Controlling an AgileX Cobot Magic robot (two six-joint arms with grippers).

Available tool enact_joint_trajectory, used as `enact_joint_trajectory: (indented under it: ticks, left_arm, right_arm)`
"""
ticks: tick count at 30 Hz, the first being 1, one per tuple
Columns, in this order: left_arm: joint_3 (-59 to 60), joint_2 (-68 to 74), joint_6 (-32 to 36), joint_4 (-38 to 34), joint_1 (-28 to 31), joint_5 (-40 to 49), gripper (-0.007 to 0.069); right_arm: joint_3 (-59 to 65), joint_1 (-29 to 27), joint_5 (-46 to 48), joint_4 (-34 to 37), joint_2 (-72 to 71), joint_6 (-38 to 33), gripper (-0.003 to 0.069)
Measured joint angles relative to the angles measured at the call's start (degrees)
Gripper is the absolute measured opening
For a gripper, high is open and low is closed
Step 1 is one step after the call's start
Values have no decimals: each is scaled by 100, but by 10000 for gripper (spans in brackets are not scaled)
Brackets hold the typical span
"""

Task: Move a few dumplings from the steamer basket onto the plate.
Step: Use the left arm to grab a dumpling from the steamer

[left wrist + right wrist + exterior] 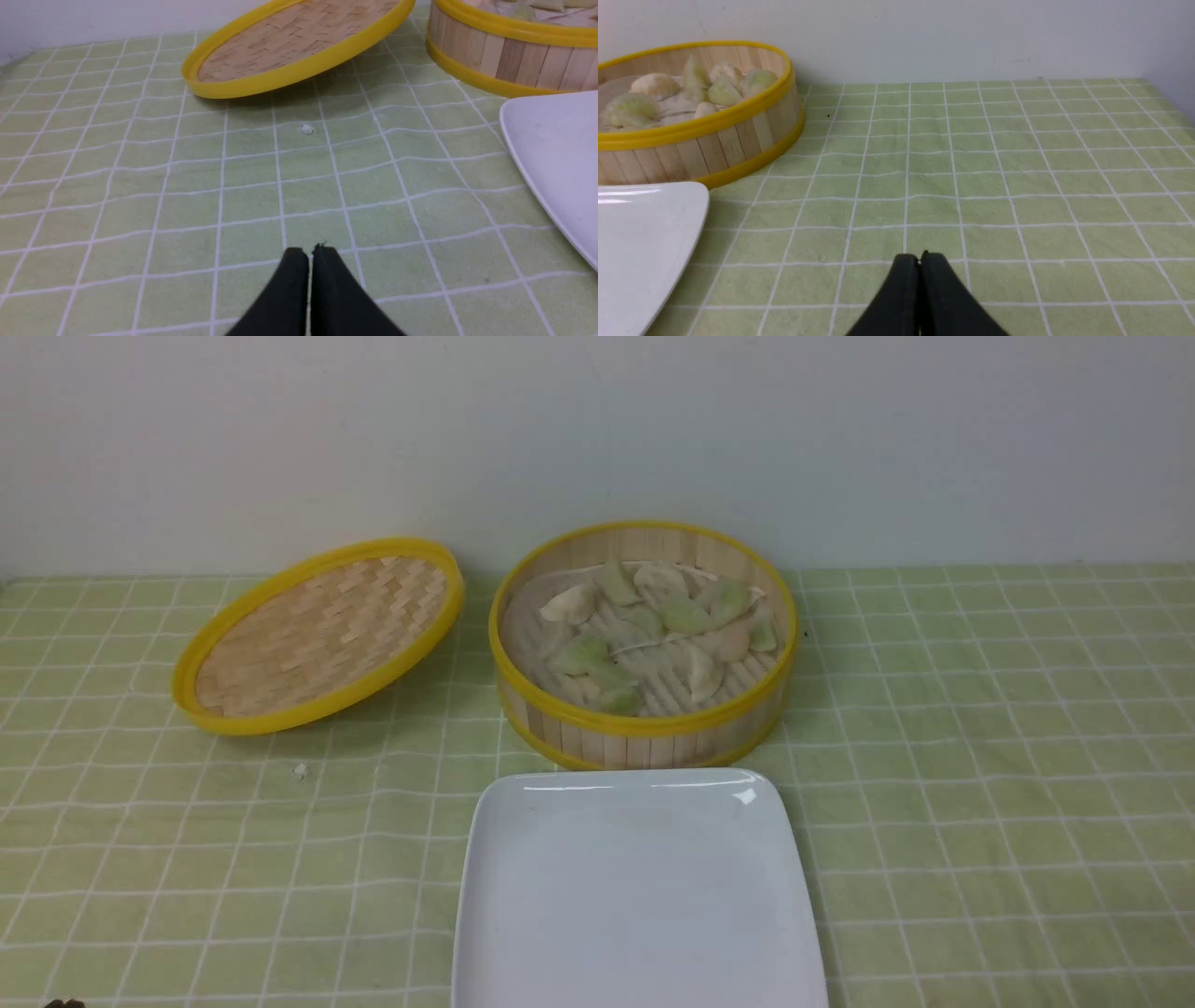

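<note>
The bamboo steamer basket [644, 733] with yellow rims stands at the middle back and holds several pale green and off-white dumplings [686, 616]. It also shows in the right wrist view [738, 140] and the left wrist view [504, 60]. The white plate [635, 896] lies empty just in front of the basket. My left gripper [310, 252] is shut and empty, low over the cloth, left of the plate [556, 158]. My right gripper [920, 257] is shut and empty, right of the plate [640, 233]. Only the tip of my left gripper shows in the front view.
The shallow woven lid [322, 635] with a yellow rim leans tilted left of the basket. A small white crumb [300, 771] lies on the green checked cloth [980, 756] in front of the lid. A white wall stands close behind.
</note>
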Motion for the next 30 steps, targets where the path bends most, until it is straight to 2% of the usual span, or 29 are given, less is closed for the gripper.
enact_joint_trajectory:
  ticks: [24, 27, 30]
  left_arm:
    - [0, 0, 0, -45, 0, -23, -6]
    - [17, 0, -200, -630, 0, -475, -6]
    - [17, 0, -587, -1698, 0, -1489, -6]
  right_arm:
    - [0, 0, 0, 0, 0, 0, -16]
    - [0, 0, 0, 0, 0, 0, -16]
    - [0, 0, 0, 0, 0, 0, -16]
